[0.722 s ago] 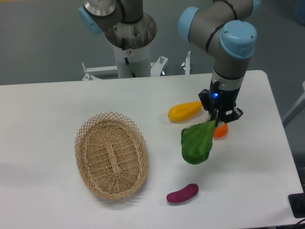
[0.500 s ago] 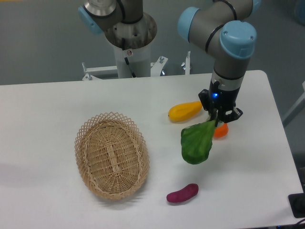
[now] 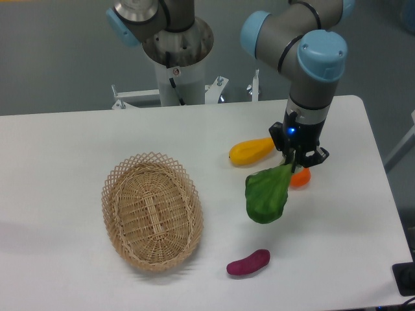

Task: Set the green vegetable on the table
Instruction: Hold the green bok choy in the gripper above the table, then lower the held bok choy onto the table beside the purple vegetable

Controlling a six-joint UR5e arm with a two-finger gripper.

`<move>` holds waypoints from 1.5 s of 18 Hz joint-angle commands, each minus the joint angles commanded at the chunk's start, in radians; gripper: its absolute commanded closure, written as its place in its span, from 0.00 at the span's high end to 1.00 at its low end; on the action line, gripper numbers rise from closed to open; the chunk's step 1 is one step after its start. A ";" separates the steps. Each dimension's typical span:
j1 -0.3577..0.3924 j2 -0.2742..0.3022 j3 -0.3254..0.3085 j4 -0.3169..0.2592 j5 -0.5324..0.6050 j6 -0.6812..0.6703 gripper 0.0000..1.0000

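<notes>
Right of the table's middle, we see the green vegetable (image 3: 266, 195) hanging by its stalk from the gripper (image 3: 298, 157), whose fingers are pinched on it; its broad leaf droops down-left over the white table (image 3: 78, 142); a yellow squash-like fruit (image 3: 251, 150) lies just left of the gripper, an orange piece (image 3: 301, 177) sits beside the stalk; a purple sweet potato (image 3: 248, 262) lies nearer the front; a wicker basket (image 3: 152, 210) stands well apart to the left.

One green vegetable (image 3: 266, 195), one wicker basket (image 3: 152, 211), one yellow squash (image 3: 251, 150), one purple sweet potato (image 3: 248, 262), one orange (image 3: 300, 177).
</notes>
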State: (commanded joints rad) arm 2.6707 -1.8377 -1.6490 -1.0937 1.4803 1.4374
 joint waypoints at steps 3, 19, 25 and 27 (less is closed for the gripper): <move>-0.009 -0.024 0.000 0.029 -0.003 -0.041 0.24; -0.081 -0.157 -0.127 0.364 0.064 -0.060 0.24; -0.058 -0.143 -0.175 0.364 0.063 0.029 0.25; -0.058 -0.143 -0.183 0.364 0.063 0.029 0.25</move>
State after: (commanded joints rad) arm 2.6124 -1.9804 -1.8316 -0.7302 1.5432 1.4665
